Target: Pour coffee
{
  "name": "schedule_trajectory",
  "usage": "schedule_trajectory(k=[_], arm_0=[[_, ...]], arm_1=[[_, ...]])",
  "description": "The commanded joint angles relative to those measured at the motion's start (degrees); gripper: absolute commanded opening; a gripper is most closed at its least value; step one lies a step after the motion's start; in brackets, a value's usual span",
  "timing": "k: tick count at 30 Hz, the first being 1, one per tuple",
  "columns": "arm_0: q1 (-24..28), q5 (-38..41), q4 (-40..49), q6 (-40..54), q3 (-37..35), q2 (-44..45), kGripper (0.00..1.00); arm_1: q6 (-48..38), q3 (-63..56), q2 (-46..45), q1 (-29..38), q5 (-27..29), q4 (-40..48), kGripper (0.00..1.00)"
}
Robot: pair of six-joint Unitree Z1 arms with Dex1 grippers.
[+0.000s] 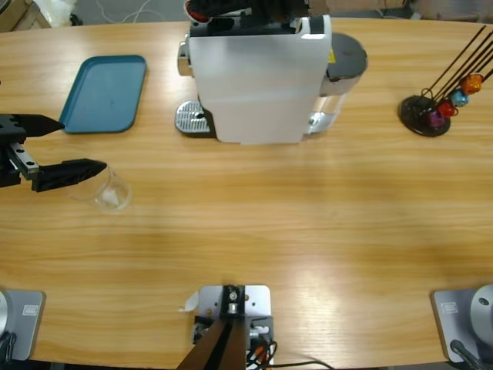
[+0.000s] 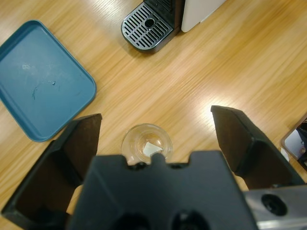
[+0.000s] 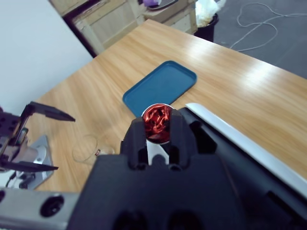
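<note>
A clear glass (image 1: 108, 190) stands on the table to the left of the white coffee machine (image 1: 258, 77). My left gripper (image 1: 81, 144) is open beside it, one jaw over its rim. In the left wrist view the glass (image 2: 146, 143) sits between the spread jaws, close to the gripper body. No coffee shows in any view. Above the machine's top, my right gripper (image 3: 157, 125) is shut on a red capsule (image 3: 157, 119). The high view shows this gripper (image 1: 212, 9) only partly, at the top edge.
A blue tray (image 1: 104, 92) lies at the back left of the table. The machine's drip grate (image 1: 192, 118) faces left, towards the glass. A black capsule stand (image 1: 427, 112) with coloured capsules is at the far right.
</note>
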State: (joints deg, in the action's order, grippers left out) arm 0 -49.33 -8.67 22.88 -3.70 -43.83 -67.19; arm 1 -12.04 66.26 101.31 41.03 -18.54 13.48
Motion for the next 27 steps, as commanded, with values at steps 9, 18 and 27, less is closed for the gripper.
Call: schedule_trajectory(k=[9, 18, 27], arm_0=[[0.12, -0.21, -0.73, -0.43, 2.15, 0.57, 1.000], [0.12, -0.21, -0.68, -0.43, 2.25, 0.83, 0.996], [0.12, -0.21, -0.70, -0.43, 2.52, 0.66, 0.996]], arm_1=[[-8.26, -6.42, 0.38, 0.90, 2.97, 10.09, 0.000], [-11.18, -9.94, 1.61, 1.35, 3.08, 14.39, 0.000], [-12.34, -10.87, 3.46, 1.51, 3.16, 16.52, 0.000]])
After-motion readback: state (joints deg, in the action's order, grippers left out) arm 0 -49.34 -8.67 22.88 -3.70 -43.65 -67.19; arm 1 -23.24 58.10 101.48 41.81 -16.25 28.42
